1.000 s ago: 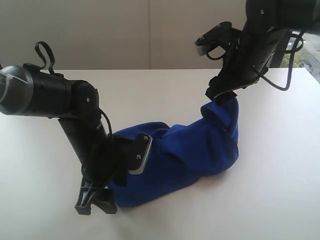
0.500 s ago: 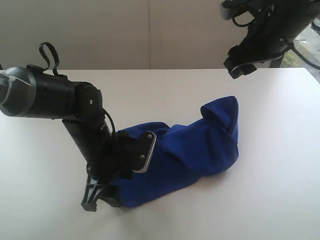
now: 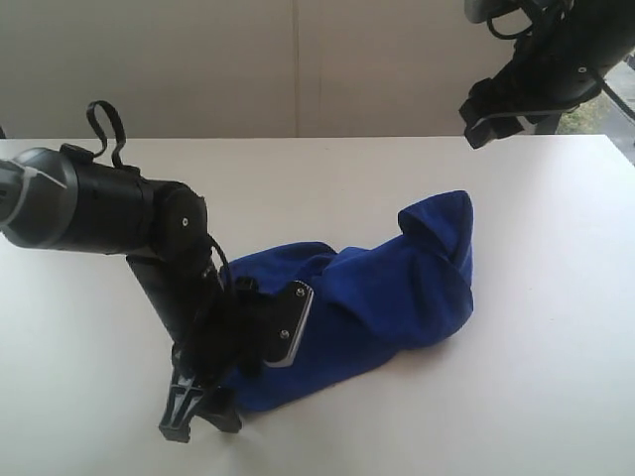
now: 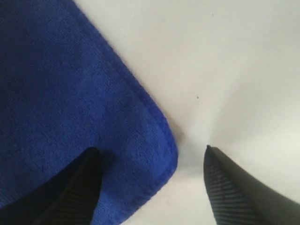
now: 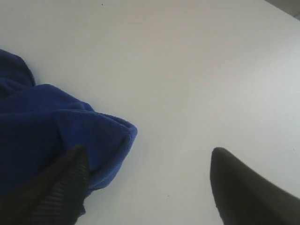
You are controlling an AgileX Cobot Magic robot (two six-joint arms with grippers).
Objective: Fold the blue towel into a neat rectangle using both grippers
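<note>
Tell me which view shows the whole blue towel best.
The exterior view: the blue towel lies nearly whole, a bunched heap. The left wrist view shows only one flat stitched corner, the right wrist view only a crumpled end.

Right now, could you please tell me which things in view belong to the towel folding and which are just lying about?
For the job: towel; left end effector, open; right end effector, open.
Not for the job: table; wall.

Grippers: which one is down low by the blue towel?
The left gripper: it is low by the table, at a corner of the blue towel. The right gripper hangs high up, clear of the towel.
</note>
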